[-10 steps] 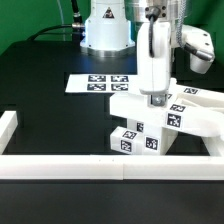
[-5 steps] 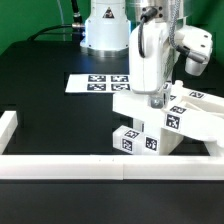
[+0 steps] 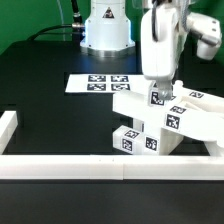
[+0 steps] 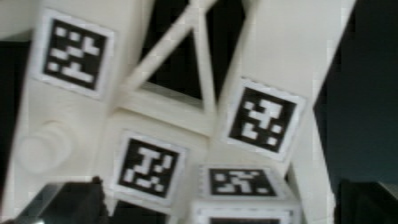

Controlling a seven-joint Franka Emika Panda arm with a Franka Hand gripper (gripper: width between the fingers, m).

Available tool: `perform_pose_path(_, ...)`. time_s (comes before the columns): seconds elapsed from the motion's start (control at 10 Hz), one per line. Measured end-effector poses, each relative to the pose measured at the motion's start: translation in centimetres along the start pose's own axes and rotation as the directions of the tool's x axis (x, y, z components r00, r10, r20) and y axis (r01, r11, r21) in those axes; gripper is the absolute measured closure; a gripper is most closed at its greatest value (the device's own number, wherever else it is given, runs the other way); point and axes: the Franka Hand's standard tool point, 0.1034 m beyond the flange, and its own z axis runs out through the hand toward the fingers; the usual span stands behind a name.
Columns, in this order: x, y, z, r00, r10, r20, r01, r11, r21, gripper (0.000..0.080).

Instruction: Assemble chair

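The chair (image 3: pixel 150 125) is a cluster of white tagged parts standing just behind the front rail. A short tagged leg (image 3: pixel 157 97) sticks up from its top. My gripper (image 3: pixel 158 88) hangs straight over that leg, close to its top. In the wrist view the X-braced frame (image 4: pixel 178 60) and several tagged faces fill the picture. The dark fingers (image 4: pixel 75 200) stand far apart at both sides of a tagged white block (image 4: pixel 246 183). My gripper (image 4: pixel 217 205) looks open there.
The marker board (image 3: pixel 98 83) lies flat behind the chair toward the exterior view's left. The long low white border rail (image 3: pixel 100 165) runs along the front and turns up at the left. The arm's base (image 3: pixel 105 30) stands at the back.
The gripper has lifted a little off the chair's top and has opened. The tagged leg under it now shows. The chair has moved slightly.
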Motion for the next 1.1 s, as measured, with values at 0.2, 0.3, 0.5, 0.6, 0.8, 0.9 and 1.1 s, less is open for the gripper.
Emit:
perform_pose_path(0.2,-0.6,1.9,-1.6,1.000,-0.013,0.018,0.013,1.000,0.001,0.0150)
perform_pose_path(0.3,-0.6,2.8,-1.9,1.000,-0.015,0.021,0.015,1.000,-0.005,0.0150)
perform_pose_path(0.5,-0.6,2.8,-1.6,1.000,-0.015,0.018,0.015,1.000,-0.007,0.0150)
perform_pose_path(0.6,-0.6,2.8,-1.5,1.000,-0.015,0.017,0.016,1.000,-0.008,0.0150)
perform_pose_path(0.8,-0.6,2.8,-1.4,1.000,-0.016,0.016,0.016,1.000,-0.009,0.0150)
perform_pose_path(0.9,-0.6,2.8,-1.4,1.000,-0.016,0.016,0.016,1.000,-0.009,0.0150)
perform_pose_path(1.1,-0.6,2.9,-1.4,1.000,-0.021,0.016,0.022,1.000,-0.009,0.0150)
